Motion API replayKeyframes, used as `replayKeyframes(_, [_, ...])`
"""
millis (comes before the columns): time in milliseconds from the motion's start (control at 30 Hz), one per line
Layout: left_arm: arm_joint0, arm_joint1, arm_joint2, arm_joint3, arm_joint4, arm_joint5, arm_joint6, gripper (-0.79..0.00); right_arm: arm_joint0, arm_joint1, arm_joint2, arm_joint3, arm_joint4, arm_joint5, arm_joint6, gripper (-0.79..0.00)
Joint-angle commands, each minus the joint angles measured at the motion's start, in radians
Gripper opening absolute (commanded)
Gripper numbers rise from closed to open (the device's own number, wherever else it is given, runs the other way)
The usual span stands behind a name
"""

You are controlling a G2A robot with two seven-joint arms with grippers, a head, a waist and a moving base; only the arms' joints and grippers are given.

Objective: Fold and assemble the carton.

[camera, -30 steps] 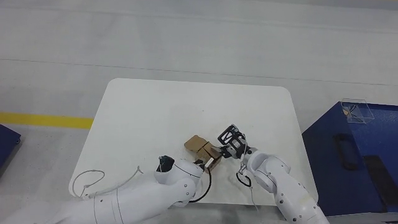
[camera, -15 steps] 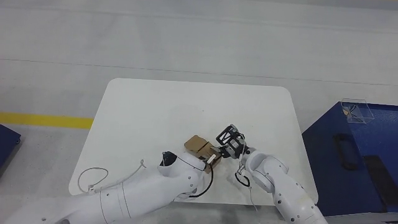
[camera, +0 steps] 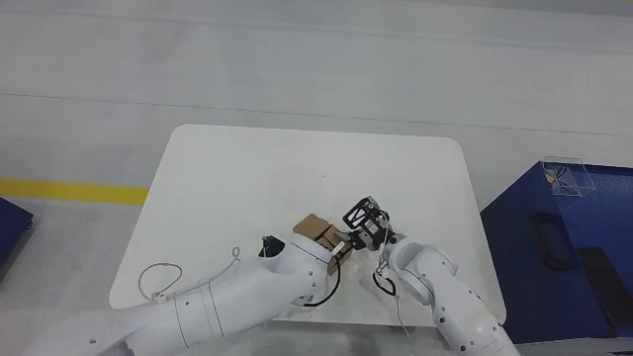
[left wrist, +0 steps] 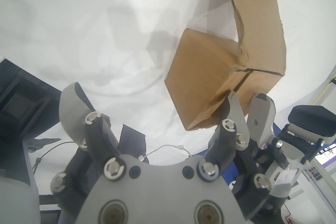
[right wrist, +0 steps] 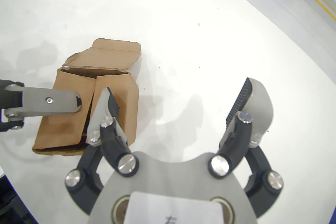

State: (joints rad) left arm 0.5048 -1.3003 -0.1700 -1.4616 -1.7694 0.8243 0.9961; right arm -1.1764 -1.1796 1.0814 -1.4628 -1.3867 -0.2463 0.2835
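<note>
A small brown carton [camera: 315,227] lies near the front middle of the white table [camera: 247,173], one end flap sticking out flat. My left gripper [camera: 337,251] is at the carton's near end. In the left wrist view the left gripper [left wrist: 152,104] is open, one fingertip [left wrist: 233,101] touching the corner of the carton [left wrist: 204,70]. My right gripper [camera: 362,222] is at the carton's right side. In the right wrist view the right gripper [right wrist: 178,96] is open too, one finger [right wrist: 109,101] pressed at the split between two end flaps of the carton [right wrist: 65,86].
A blue cabinet [camera: 564,257] stands right of the table with a clear box [camera: 569,174] on top. A thin cable loop [camera: 158,279] lies at the table's front left. The table's back half is bare.
The left arm has swung its elbow to the right while its gripper stays at the carton. The right gripper has edged slightly left, closer against the carton.
</note>
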Motion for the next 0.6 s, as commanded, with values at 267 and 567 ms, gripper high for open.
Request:
replayKeyframes(267, [-0.023,0.021,0.000,-0.099,-0.011,-0.120,0.120,0.000,-0.014,0.002,0.052,-0.060,0.061,0.025,-0.004,0.000])
replayKeyframes(567, [0.050,0.075,-0.091,-0.156,0.249,-0.317,-0.139,0.000,-0.004,-0.005,0.133,-0.047,0.309,0.051,0.036,0.000])
